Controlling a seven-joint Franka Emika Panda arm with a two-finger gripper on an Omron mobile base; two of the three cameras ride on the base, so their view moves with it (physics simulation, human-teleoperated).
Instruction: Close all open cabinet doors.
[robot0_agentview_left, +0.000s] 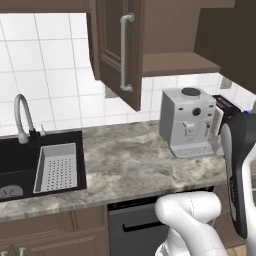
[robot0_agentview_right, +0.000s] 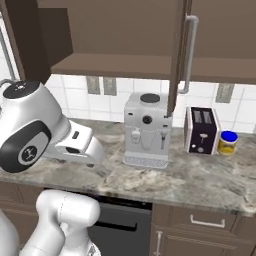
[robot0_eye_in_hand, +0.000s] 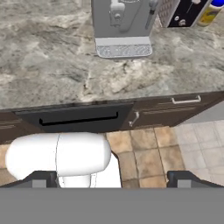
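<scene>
Two cabinet doors of the wall cabinet above the counter stand open. The left door swings out toward me with its silver bar handle showing; it is the dark panel in the right base view. The right door also stands out from the cabinet and is seen edge-on with its handle. Between them the cabinet shelf is bare. My gripper is open, holds nothing and points down at the counter edge and floor, well below the doors.
A grey coffee machine, a toaster and a blue-lidded jar stand on the marble counter. A black sink with a faucet lies to the left. A dishwasher sits under the counter.
</scene>
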